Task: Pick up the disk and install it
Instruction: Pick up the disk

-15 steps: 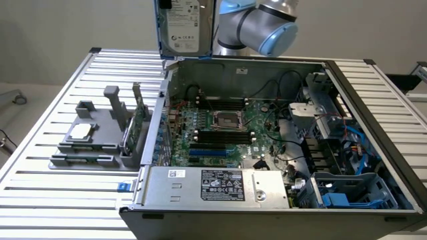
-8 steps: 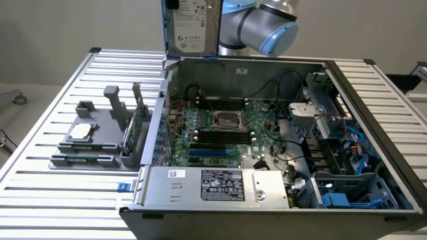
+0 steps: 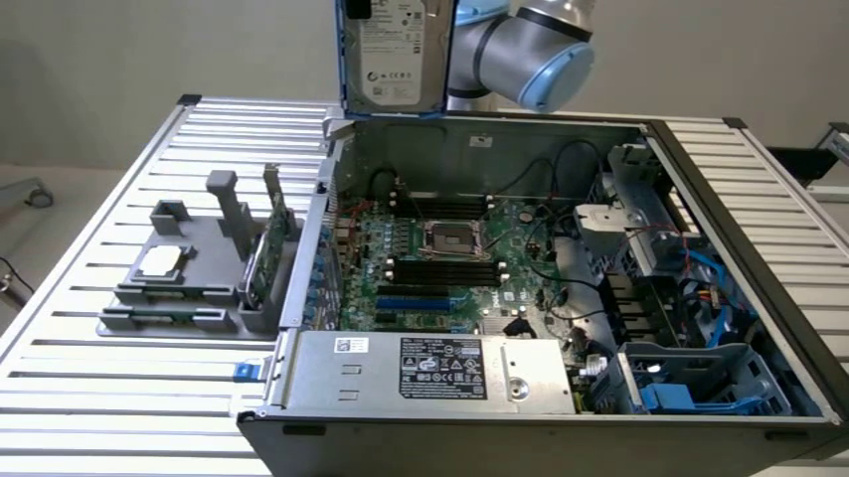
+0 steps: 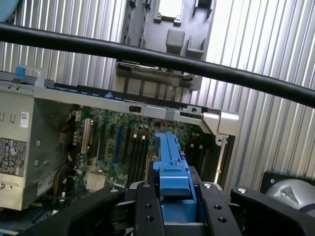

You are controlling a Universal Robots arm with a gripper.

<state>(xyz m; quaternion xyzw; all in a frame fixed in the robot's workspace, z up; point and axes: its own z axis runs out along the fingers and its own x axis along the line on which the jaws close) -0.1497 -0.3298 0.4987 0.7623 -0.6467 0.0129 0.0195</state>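
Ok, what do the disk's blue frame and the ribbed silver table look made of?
Blue rectangular frame around the disk: probably moulded plastic, by its uniform colour and dull sheen. Ribbed silver table: likely aluminium slats, with a matte metallic look.

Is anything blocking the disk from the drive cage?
Nothing visible. The gripper holds the disk in the air above the open case's far edge; the drive cage, at the exterior view's lower right, lies open on top.

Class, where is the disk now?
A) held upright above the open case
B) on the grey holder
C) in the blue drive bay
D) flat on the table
A: the gripper clamps the disk, which stands upright above the open case.
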